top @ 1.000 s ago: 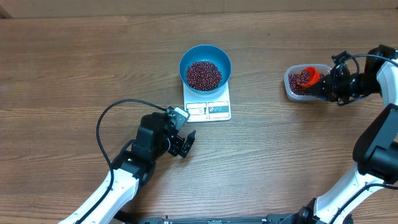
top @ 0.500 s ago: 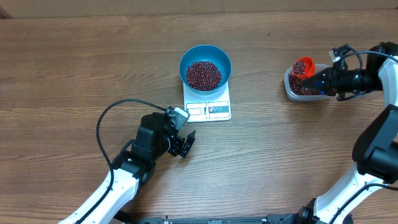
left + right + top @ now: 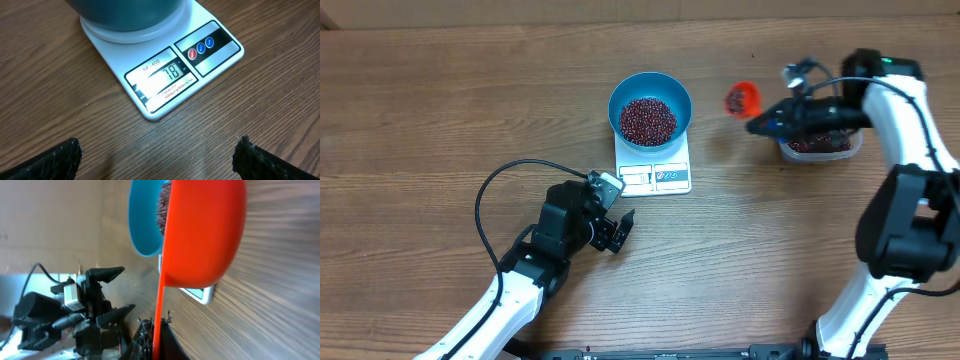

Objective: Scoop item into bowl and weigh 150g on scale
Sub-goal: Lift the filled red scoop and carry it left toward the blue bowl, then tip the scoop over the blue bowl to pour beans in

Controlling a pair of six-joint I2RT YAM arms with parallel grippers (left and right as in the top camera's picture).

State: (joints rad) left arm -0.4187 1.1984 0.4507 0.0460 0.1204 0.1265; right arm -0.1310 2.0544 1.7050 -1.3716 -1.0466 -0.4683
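While the left gripper (image 3: 618, 232) hangs low over the table (image 3: 440, 120) just off the display end of the scale (image 3: 655, 177) with its fingers spread wide and nothing between them, the right gripper (image 3: 767, 122) is clamped tight on the handle of an orange scoop (image 3: 741, 99), which is up in the air between the bowl (image 3: 617, 100) and the clear tub (image 3: 825, 150). The teal bowl sits on the far half of the white scale with a heap of dark red beans (image 3: 648, 120) in the middle, more of them are in the tub and a few in the scoop, and the display (image 3: 162, 75) reads 78
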